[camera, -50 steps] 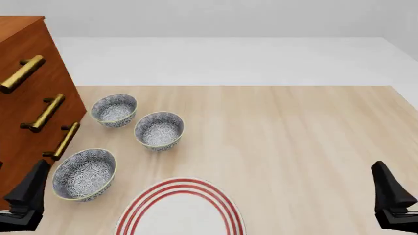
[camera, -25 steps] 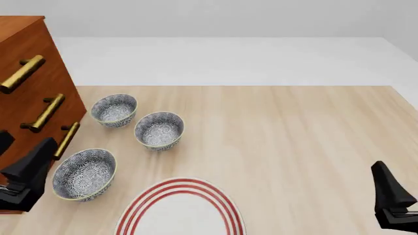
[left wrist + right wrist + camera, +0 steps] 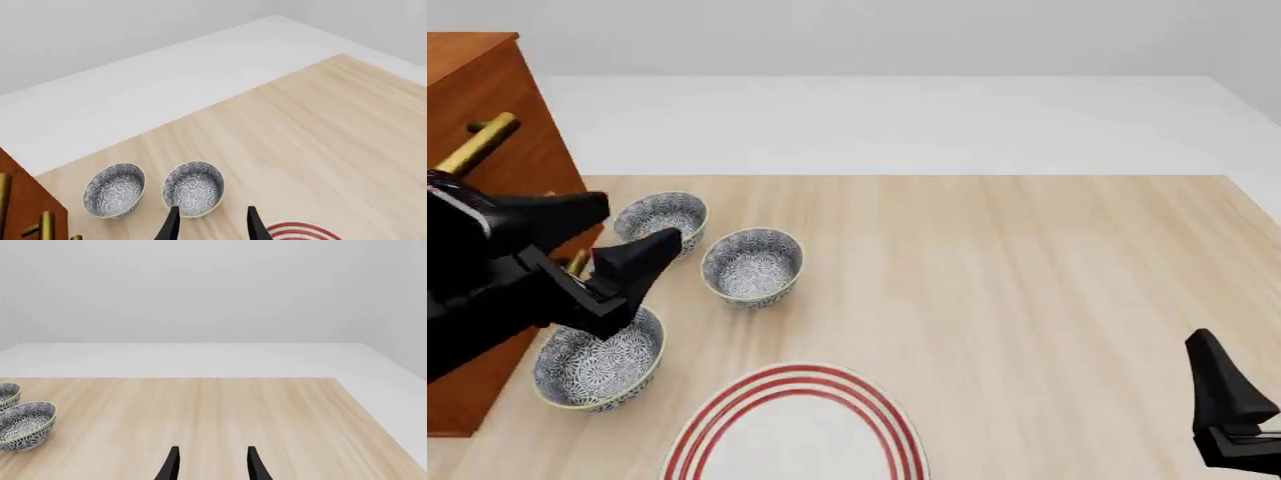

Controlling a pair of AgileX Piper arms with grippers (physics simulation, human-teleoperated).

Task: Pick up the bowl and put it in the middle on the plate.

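Three floral bowls stand at the left of the table: a far bowl (image 3: 667, 220), a middle bowl (image 3: 753, 265) and a near bowl (image 3: 594, 365). The red-ringed white plate (image 3: 794, 425) lies at the front edge, cut off by the frame. My left gripper (image 3: 643, 220) hangs open in the air above the near bowl, its fingers aimed toward the far and middle bowls; its arm hides part of the near bowl. The left wrist view shows the far bowl (image 3: 115, 190), the middle bowl (image 3: 193, 187) and a sliver of plate (image 3: 303, 232). My right gripper (image 3: 1228, 400) sits open and empty at the front right.
A brown wooden dresser (image 3: 487, 100) with brass handles (image 3: 478, 140) stands along the left edge, close to the bowls and my left arm. The table's far edge meets a white floor. In the right wrist view two bowls (image 3: 25, 425) show at the picture's edge.
My left arm has risen from the front left corner and swung forward and right, over the near bowl and in front of the dresser. The right arm has not moved.
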